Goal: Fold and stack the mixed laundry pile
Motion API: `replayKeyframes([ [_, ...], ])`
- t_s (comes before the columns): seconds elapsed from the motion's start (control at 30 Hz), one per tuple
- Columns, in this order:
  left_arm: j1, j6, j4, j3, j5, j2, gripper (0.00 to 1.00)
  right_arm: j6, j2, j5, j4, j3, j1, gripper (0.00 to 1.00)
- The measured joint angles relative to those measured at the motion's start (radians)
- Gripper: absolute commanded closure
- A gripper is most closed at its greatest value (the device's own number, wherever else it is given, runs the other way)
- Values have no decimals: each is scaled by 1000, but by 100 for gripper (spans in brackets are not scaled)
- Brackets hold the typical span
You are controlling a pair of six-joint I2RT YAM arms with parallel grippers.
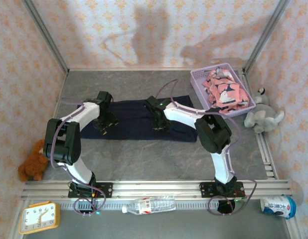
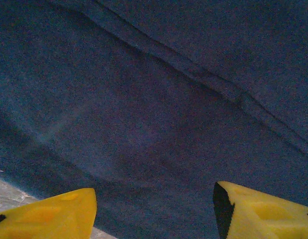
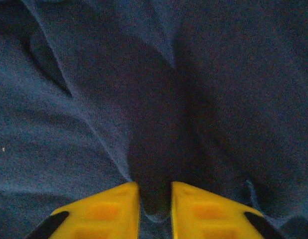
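Observation:
The dark navy cloth [image 1: 133, 122] lies spread flat across the middle of the grey table. My left gripper [image 1: 105, 124] hovers over its left part; in the left wrist view it [image 2: 154, 193] stands open, yellow fingers wide apart above the navy cloth [image 2: 159, 99], with nothing between them. My right gripper [image 1: 161, 124] presses down on the cloth's middle. In the right wrist view it [image 3: 154, 188] is closing around a ridge of the navy cloth [image 3: 69, 124]. The salmon-pink shark-print cloth [image 1: 224, 89] lies crumpled in the lavender basket [image 1: 200, 79] at the back right.
A grey plush toy [image 1: 263, 115] lies right of the basket. A brown plush toy [image 1: 33, 160] sits at the left edge. Below the front rail are a yellow clock [image 1: 39, 217], a plastic bottle [image 1: 149, 204] and a carton [image 1: 279, 205]. A strip of bare table [image 2: 7, 191] borders the cloth's edge.

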Motion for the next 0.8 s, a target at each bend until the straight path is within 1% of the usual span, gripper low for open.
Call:
replayKeyframes([
  [0.1,0,0,0,0,-12,-3,36,16,0,-1,-1,8,0,96],
  [0.3,0,-1,3,-6,-17,-3,36,36,-27,-10,-27,12,0,97],
  [0.5,0,-4,9,-30,-17,-3,36,39,-43,-67,-39,37,0,97],
  [0.63,0,-4,16,-44,-17,-3,36,37,-42,-143,-37,49,0,96],
  [0.7,0,-5,18,-53,-17,-3,36,32,-34,-189,-36,61,0,90],
  [0.8,0,-10,21,-67,-17,-3,36,20,-14,-243,-35,85,0,67],
])
